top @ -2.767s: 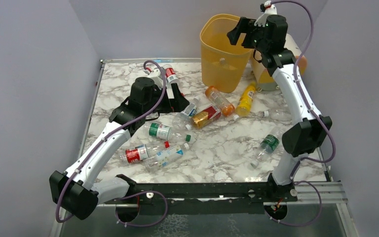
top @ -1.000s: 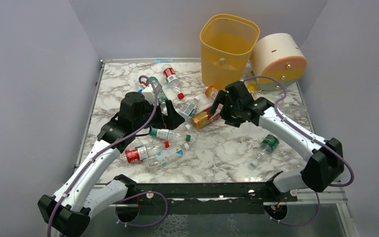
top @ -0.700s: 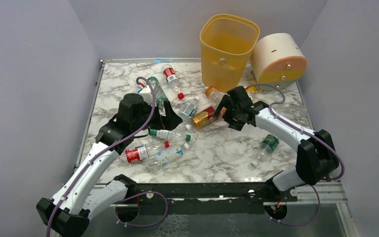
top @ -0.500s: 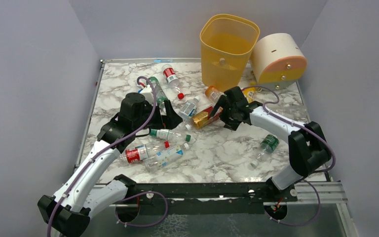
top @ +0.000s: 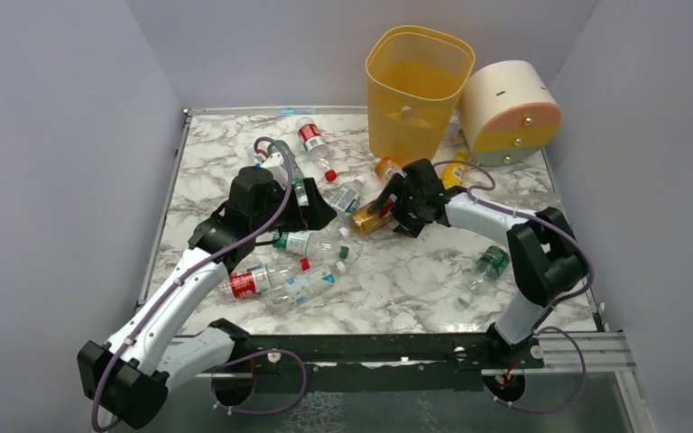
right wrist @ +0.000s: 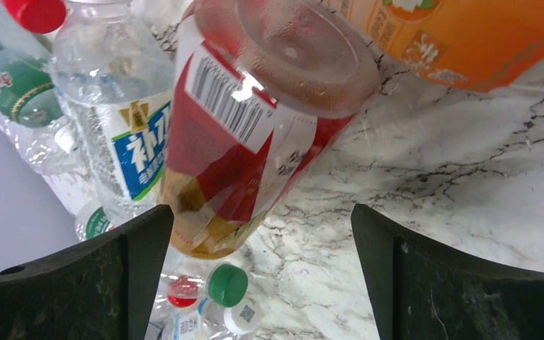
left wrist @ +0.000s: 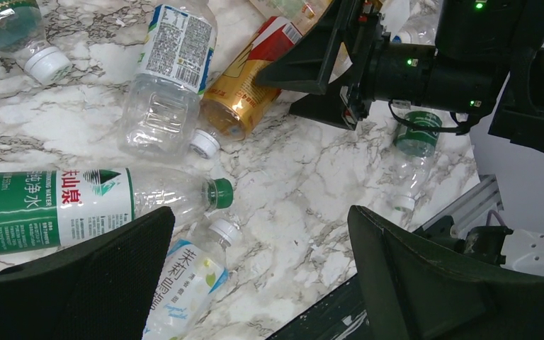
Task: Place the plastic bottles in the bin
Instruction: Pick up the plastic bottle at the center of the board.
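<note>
High rear overview, two close downward wrist views (both share amber bottle)

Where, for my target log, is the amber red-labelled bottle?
Top view, centre: the amber bottle lies at the open right gripper, beside a clear blue-labelled bottle.

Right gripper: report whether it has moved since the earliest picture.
Yes. The right gripper dropped from over the bin's rim to the tabletop in front of it, by the amber bottle.
</note>
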